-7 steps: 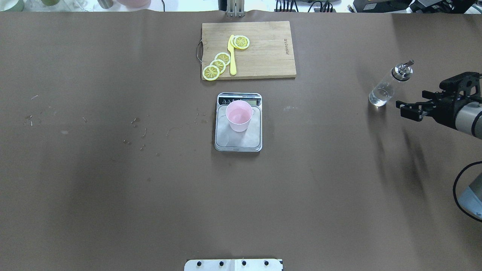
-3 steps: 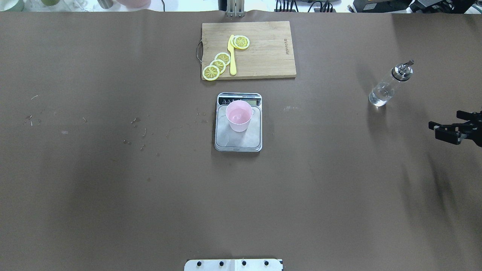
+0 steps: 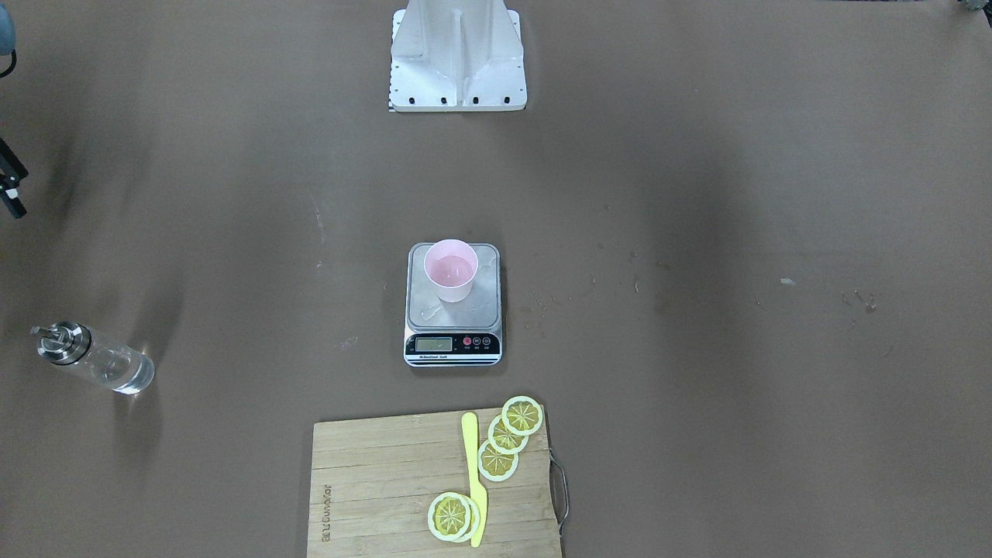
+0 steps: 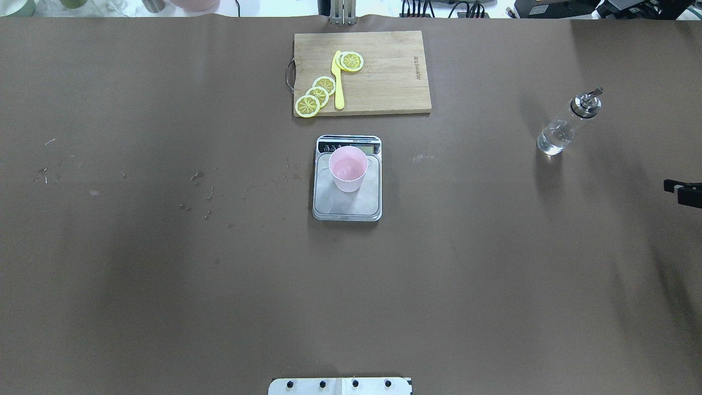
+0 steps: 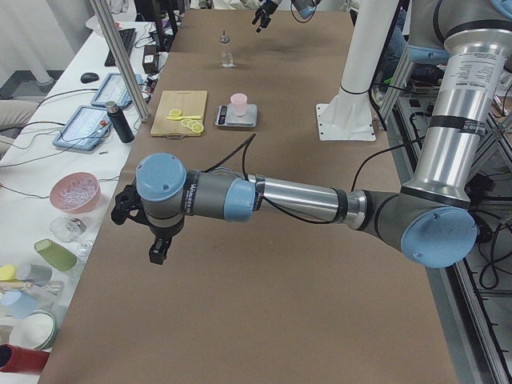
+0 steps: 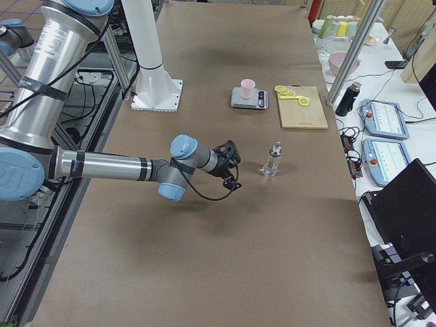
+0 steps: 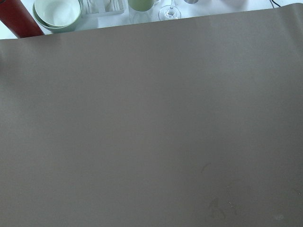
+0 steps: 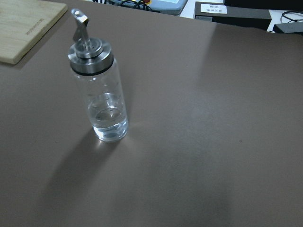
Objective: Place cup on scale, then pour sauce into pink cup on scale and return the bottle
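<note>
The pale pink cup (image 4: 347, 167) stands upright on the silver platform of the scale (image 4: 346, 207), also in the front view: cup (image 3: 450, 269), scale (image 3: 452, 343). The clear glass bottle (image 4: 562, 129) stands upright and alone at the table's right, with a little clear sauce at its bottom (image 8: 110, 125). My right gripper (image 4: 683, 192) is at the overhead view's right edge, open and empty, well clear of the bottle (image 6: 272, 160). My left gripper (image 5: 152, 244) shows only in the left side view, over bare table; I cannot tell if it is open or shut.
A wooden cutting board (image 4: 384, 82) with lemon slices (image 4: 318, 96) and a yellow knife (image 4: 338, 82) lies behind the scale. The robot's base plate (image 3: 457, 85) is at the near edge. Bowls and cups (image 5: 72, 192) stand beyond the table's far edge, at the left.
My right gripper has drawn back from beside the bottle toward the table's right edge, nearly out of the overhead view. Bottle, cup and scale have not moved.
</note>
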`<act>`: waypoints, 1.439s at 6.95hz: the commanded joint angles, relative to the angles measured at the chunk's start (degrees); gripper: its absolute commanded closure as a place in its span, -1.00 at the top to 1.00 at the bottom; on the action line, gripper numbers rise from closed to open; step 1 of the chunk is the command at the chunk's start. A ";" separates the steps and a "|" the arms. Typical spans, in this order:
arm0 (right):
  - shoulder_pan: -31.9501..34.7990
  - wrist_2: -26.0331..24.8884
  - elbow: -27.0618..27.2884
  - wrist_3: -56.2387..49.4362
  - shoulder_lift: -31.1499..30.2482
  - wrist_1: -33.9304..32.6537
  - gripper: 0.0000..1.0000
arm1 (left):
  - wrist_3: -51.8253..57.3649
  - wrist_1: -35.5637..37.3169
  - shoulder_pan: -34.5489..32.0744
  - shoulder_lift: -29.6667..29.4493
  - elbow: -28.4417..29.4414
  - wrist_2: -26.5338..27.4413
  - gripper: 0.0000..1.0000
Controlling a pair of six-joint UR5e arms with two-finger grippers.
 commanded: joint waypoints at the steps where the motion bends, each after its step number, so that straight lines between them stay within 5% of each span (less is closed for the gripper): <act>1: 13.82 13.79 0.06 -10.35 3.96 -12.04 1.00 | 0.00 0.00 0.00 0.01 -0.01 0.00 0.95; 4: 17.81 17.62 -0.20 -14.68 8.55 -28.67 1.00 | 0.00 0.09 0.00 0.19 -0.01 -0.09 0.96; 8: 23.96 21.46 -0.12 -31.39 21.71 -63.89 1.00 | -0.09 0.97 -0.26 0.19 0.17 -0.53 0.96; 10: 25.72 26.74 -0.21 -31.49 22.62 -68.26 1.00 | -0.18 1.06 -0.35 0.19 0.25 -0.44 0.95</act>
